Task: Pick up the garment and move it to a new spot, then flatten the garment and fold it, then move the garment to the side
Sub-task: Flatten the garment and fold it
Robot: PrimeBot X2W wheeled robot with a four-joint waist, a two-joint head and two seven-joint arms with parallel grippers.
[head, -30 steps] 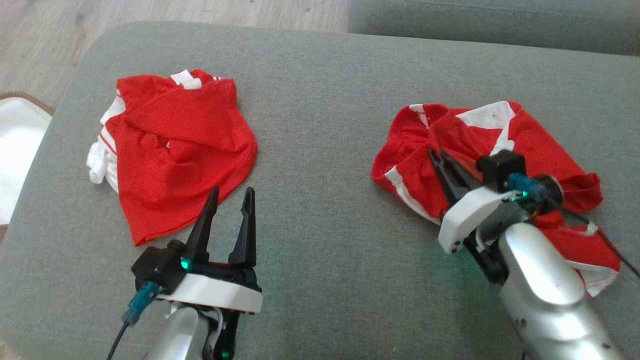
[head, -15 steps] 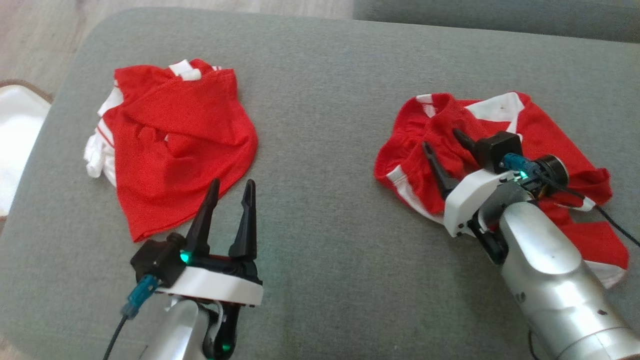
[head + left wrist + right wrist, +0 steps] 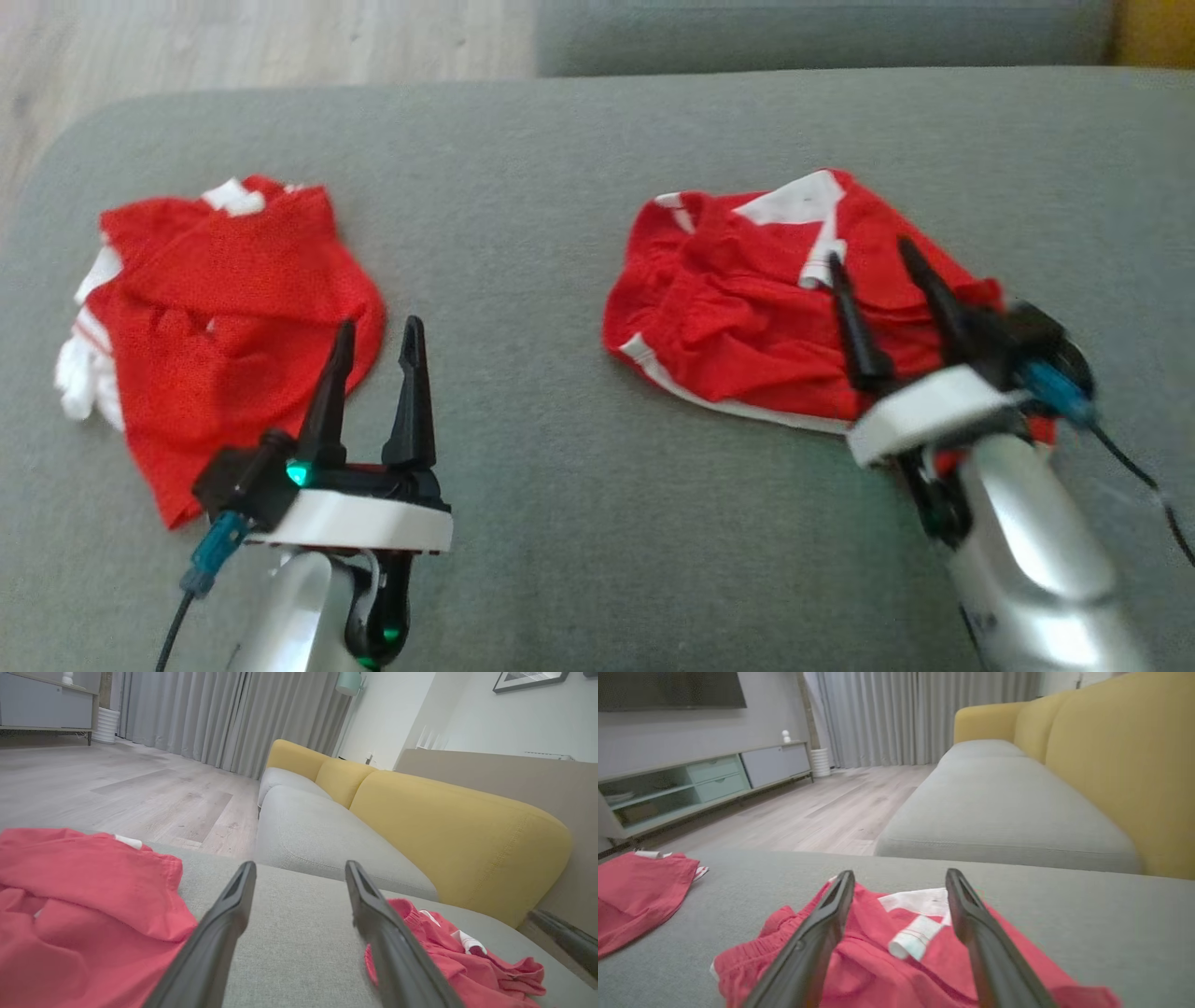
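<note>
Facing you is a grey sofa cushion carrying two crumpled red garments with white trim, well apart from each other. Your right end effector stands over the right garment, its two dark fingers spread wide with nothing clamped between them. In the right wrist view a rolled white strip of that garment lies in the gap between the fingers. Whether the fingertips touch the cloth cannot be told.

Your left end effector hangs above bare cushion, fingers likewise apart and empty, just beside the near right edge of the left garment. That garment lies in a heap toward the cushion's left end. Beyond the cushion you see a pale wooden floor. A second grey seat with yellow backrests appears in the left wrist view.
</note>
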